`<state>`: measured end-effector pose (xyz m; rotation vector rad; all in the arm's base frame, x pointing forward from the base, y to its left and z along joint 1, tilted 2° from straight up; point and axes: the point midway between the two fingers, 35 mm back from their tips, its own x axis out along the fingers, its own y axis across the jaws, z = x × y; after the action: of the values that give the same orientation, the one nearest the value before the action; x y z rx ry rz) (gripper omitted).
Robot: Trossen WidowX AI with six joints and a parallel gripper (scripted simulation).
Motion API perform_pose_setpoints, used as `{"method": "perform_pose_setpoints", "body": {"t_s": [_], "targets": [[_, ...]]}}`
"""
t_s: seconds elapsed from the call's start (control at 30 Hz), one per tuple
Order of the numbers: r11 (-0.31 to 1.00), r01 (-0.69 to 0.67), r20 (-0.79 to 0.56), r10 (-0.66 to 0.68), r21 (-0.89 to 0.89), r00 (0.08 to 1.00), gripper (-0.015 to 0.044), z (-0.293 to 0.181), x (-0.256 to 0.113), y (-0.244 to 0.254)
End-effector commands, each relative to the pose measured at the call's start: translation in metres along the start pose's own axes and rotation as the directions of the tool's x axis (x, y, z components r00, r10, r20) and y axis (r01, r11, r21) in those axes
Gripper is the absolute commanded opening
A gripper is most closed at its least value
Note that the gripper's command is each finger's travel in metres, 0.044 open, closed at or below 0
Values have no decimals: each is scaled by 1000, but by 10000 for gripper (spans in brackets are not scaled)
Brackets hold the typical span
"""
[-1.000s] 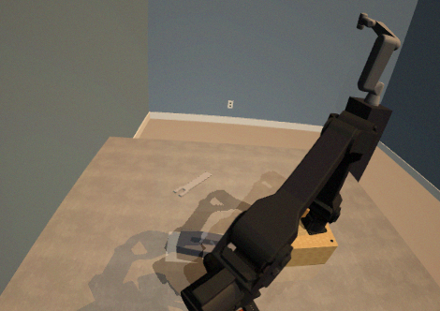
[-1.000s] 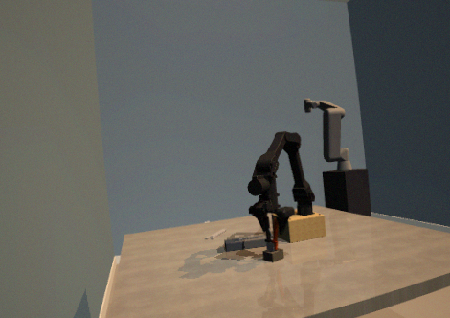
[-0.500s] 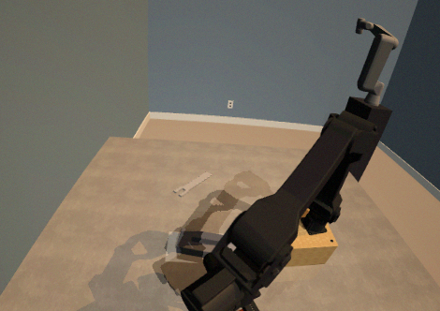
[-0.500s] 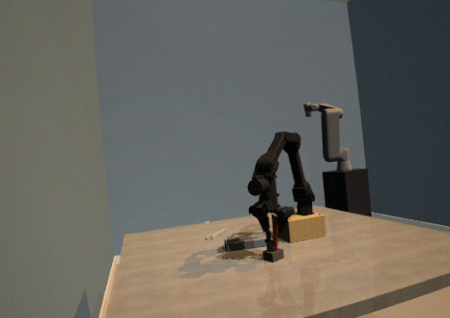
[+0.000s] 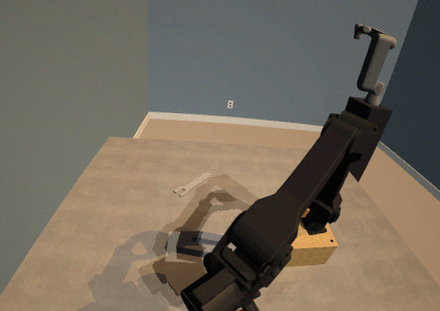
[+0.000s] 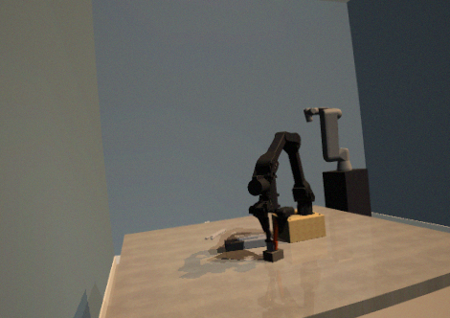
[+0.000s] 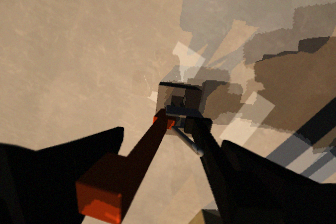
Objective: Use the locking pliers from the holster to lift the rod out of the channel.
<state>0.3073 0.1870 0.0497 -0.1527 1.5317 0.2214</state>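
Note:
The pliers stand upright, jaws down, in the small dark holster (image 6: 273, 256) (image 7: 163, 98). Their red handle (image 7: 146, 145) (image 6: 276, 238), black handle (image 7: 212, 167) and a thin silver link (image 7: 187, 140) show in the wrist view. My gripper (image 7: 173, 139) is open, pointing down, with one finger outside each handle and nothing clamped between the fingers. In the top view my arm hides the fingers. The long dark and grey channel block (image 5: 191, 245) (image 6: 246, 242) lies on the table beside the holster, partly behind my arm. I cannot make out the rod in it.
A yellow wooden block (image 5: 313, 249) (image 6: 306, 227) sits under my arm's base. A pale flat wrench-like piece (image 5: 196, 184) (image 6: 216, 235) lies farther back on the table (image 5: 89, 201). A grey arm on a dark pedestal (image 6: 346, 192) stands beyond the table.

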Motion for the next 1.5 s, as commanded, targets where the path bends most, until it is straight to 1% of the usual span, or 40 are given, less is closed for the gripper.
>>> {"method": "perform_pose_setpoints", "body": {"t_s": [0.0,0.63,0.67,0.87,1.47], "targets": [[1000,-3,0,3,-3,1000,361,0,1,1],[1000,-3,0,3,-3,1000,337,0,1,1],[1000,-3,0,3,-3,1000,321,0,1,1],[1000,-3,0,3,-3,1000,321,0,0,1],[1000,-12,-1,12,0,1000,321,0,-35,-2]]}}
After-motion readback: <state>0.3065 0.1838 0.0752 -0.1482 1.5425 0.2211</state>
